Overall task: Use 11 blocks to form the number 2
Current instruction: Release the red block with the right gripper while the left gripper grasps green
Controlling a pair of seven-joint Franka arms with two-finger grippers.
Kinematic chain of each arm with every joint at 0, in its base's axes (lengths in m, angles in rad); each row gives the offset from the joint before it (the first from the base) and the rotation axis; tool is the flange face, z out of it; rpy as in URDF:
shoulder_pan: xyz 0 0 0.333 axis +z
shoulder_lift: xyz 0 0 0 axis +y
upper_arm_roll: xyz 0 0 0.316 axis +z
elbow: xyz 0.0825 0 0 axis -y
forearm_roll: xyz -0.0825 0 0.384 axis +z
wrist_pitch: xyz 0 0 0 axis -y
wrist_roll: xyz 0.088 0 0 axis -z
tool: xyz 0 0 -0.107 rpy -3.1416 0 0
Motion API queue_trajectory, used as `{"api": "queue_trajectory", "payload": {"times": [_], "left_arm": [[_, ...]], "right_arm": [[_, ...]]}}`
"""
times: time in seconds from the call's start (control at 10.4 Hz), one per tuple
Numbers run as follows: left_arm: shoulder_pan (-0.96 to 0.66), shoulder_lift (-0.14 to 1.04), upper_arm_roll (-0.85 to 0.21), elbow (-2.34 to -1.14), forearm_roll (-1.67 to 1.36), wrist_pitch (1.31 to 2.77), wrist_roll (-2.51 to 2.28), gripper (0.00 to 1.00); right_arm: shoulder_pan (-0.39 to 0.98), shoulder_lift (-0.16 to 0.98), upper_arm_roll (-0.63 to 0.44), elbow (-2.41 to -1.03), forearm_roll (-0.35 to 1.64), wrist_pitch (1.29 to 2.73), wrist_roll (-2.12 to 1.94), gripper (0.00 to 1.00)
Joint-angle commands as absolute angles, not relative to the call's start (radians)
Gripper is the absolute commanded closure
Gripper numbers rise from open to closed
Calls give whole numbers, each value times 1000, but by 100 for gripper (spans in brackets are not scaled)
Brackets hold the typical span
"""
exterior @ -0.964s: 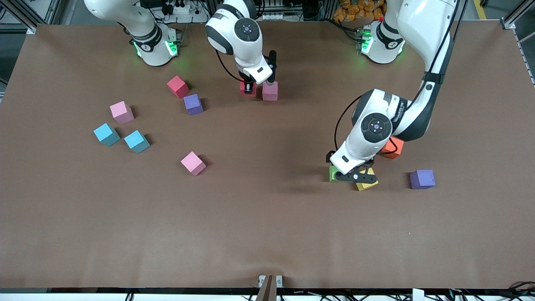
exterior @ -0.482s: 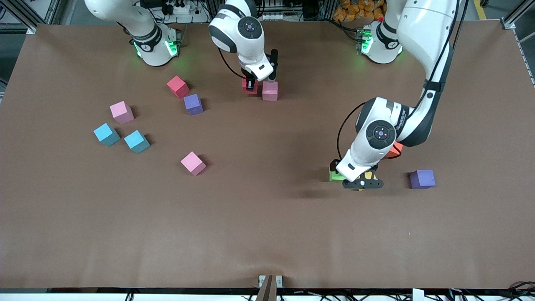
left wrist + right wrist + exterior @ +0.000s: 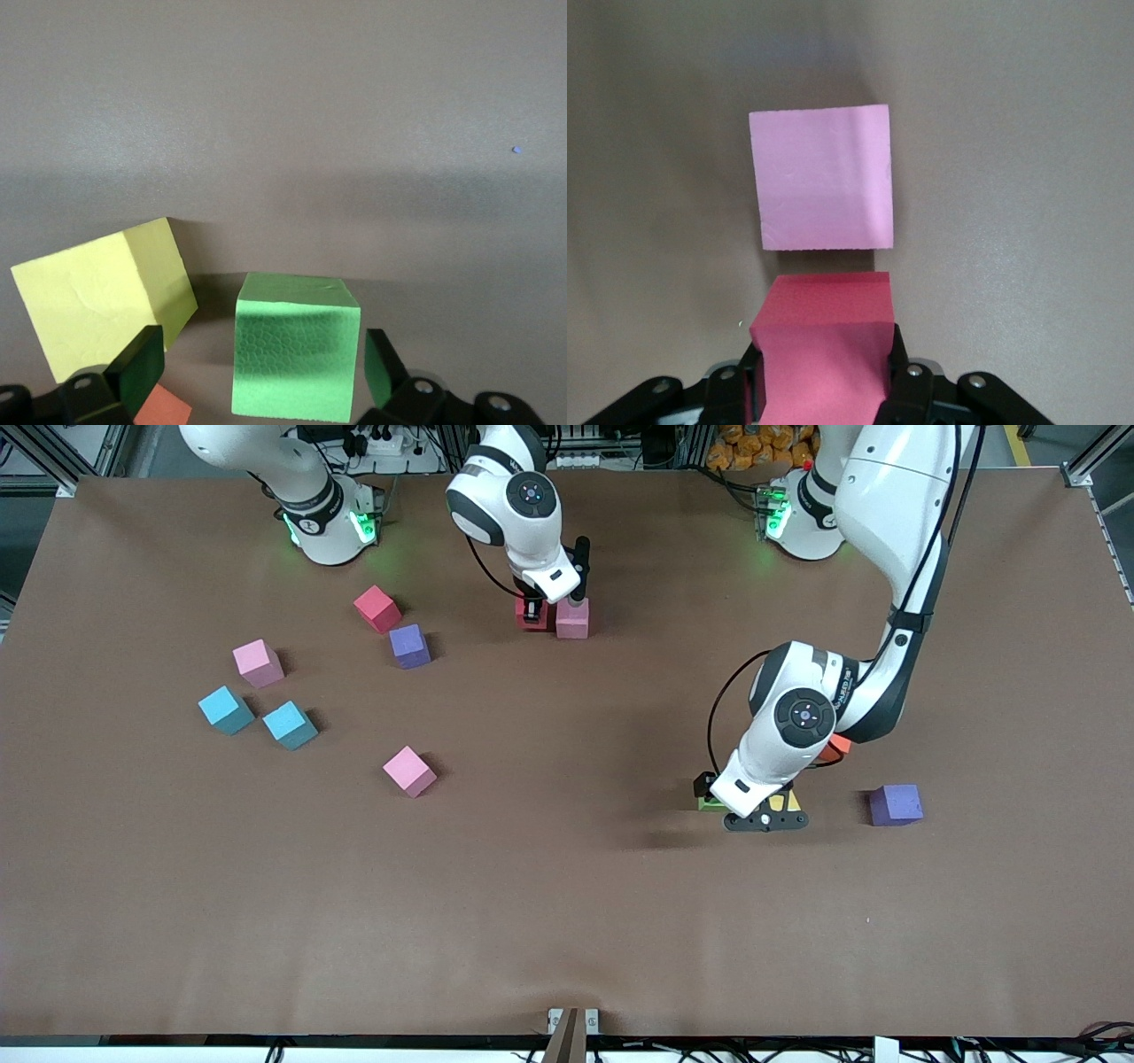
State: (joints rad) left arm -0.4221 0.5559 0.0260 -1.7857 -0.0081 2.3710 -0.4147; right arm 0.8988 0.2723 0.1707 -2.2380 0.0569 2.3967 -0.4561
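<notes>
No readable text, labels or numbers anywhere — not on any surface.

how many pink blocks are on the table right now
3. One is near the red block in the right gripper; one by the light blue pair; one alone, nearest the front camera. None seem hidden.

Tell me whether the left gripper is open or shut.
Open. The left gripper has its fingers spread on either side of the green block, not touching it.

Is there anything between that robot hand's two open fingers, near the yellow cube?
Yes. In the left wrist view, a green cube sits between the open fingers of the left gripper, not yet clamped. The yellow cube lies just outside them.
</notes>
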Motion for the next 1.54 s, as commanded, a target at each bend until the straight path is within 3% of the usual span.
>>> {"api": "queue_trajectory", "payload": {"times": [0.0, 0.48, 0.77, 0.96, 1.45], "left_arm": [[-430, 571, 29, -1769, -28, 2381, -425, 0], [-433, 583, 29, -1769, -31, 2399, -425, 0], [-433, 597, 29, -1769, -34, 2405, -425, 0], [-433, 603, 28, -1769, -38, 2424, -425, 0], [-437, 614, 28, -1770, -48, 2434, -426, 0]], "right_arm": [[917, 290, 167, -2240, 46, 2439, -413, 51], [937, 314, 166, -2235, 46, 2471, -374, 27], [936, 316, 166, -2235, 44, 2473, -374, 21], [931, 316, 166, -2235, 44, 2473, -374, 0], [923, 298, 167, -2232, 46, 2453, -373, 0]]}}
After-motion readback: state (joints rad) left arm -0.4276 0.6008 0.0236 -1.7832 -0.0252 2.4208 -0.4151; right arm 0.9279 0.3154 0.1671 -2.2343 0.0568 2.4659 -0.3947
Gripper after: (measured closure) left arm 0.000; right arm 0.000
